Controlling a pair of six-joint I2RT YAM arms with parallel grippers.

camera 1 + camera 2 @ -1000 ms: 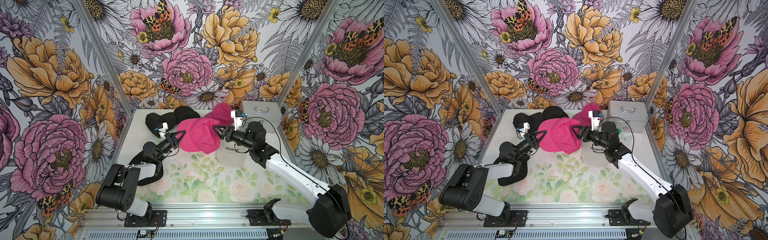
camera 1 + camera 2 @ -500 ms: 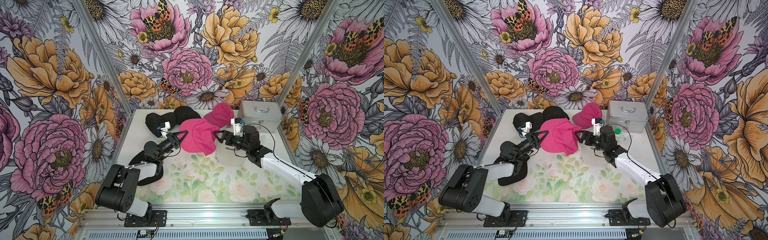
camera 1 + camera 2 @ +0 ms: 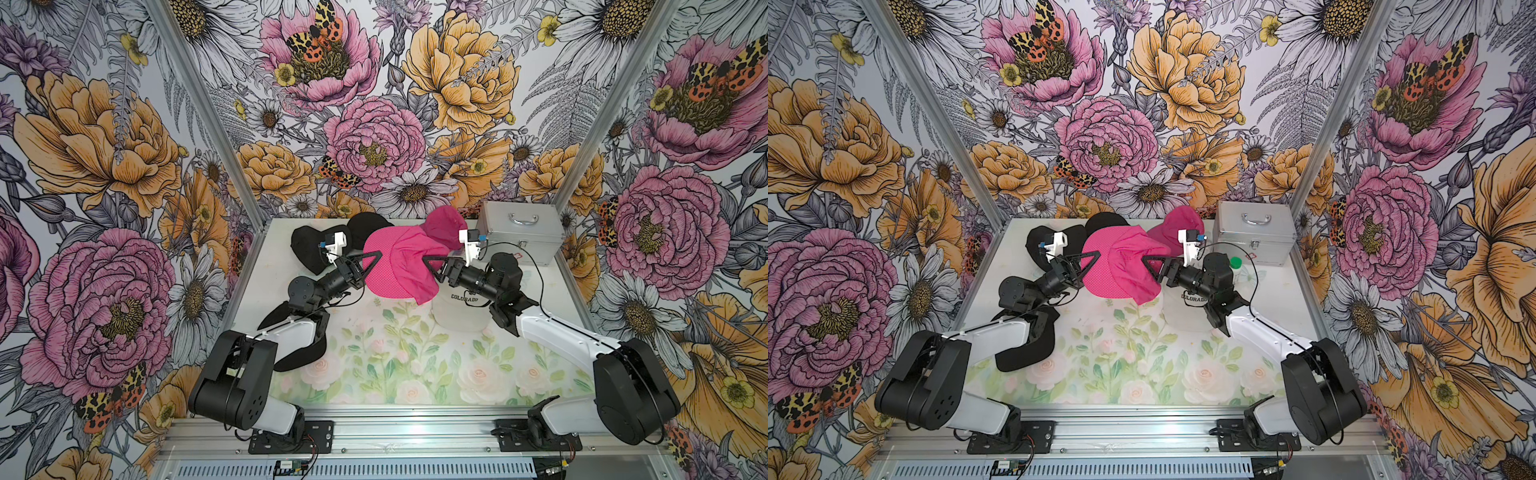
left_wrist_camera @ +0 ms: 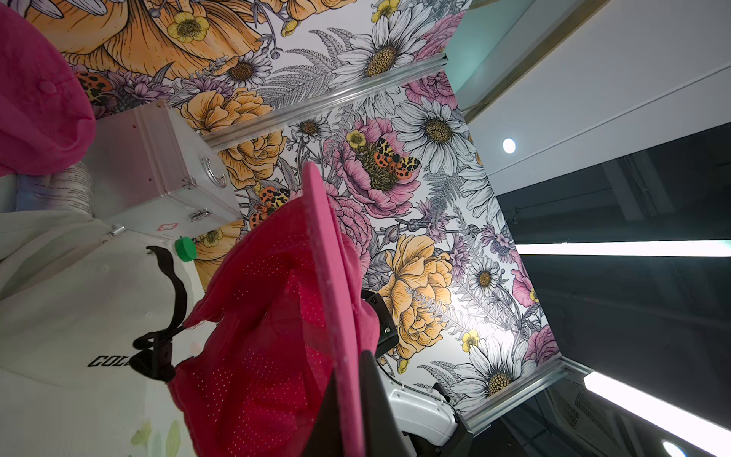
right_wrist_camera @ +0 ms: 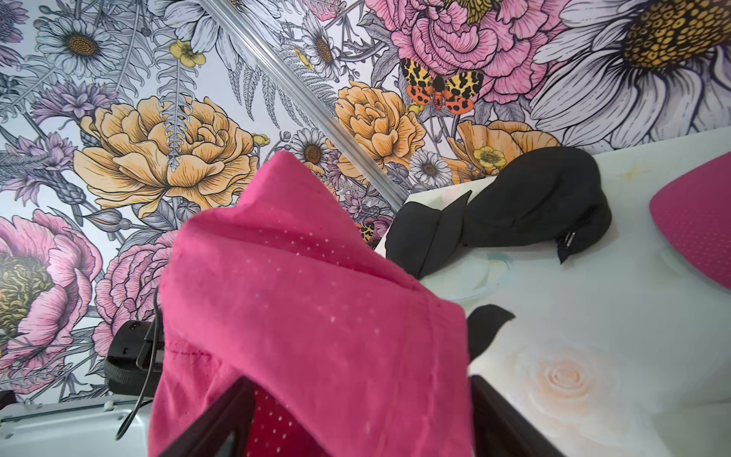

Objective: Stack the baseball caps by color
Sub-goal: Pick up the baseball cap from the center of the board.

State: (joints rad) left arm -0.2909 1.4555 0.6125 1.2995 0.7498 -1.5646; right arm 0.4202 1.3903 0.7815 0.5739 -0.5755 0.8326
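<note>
A hot pink cap (image 3: 399, 272) (image 3: 1121, 272) hangs above the back of the table between both arms. My left gripper (image 3: 371, 261) (image 4: 350, 372) is shut on its stiff brim (image 4: 324, 245). My right gripper (image 3: 428, 262) (image 5: 358, 383) stands open at the cap's other side, and the pink crown cloth (image 5: 316, 285) drapes over and between its spread fingers. A second pink cap (image 3: 444, 226) lies behind. A cream-white "COLORADO" cap (image 3: 459, 313) sits under the right wrist. Two black caps (image 3: 307, 249) (image 3: 368, 222) lie at the back left, and another black cap (image 3: 299, 353) lies under the left arm.
A silver metal case (image 3: 519, 237) with a handle stands in the back right corner. A small white bottle with a green lid (image 3: 1236, 266) stands in front of it, beside the right wrist. Floral walls close in the table on three sides.
The right gripper's jaws have spread apart from their hold on the pink cap's crown, and the right arm has shifted. The left gripper has kept its hold on the brim.
</note>
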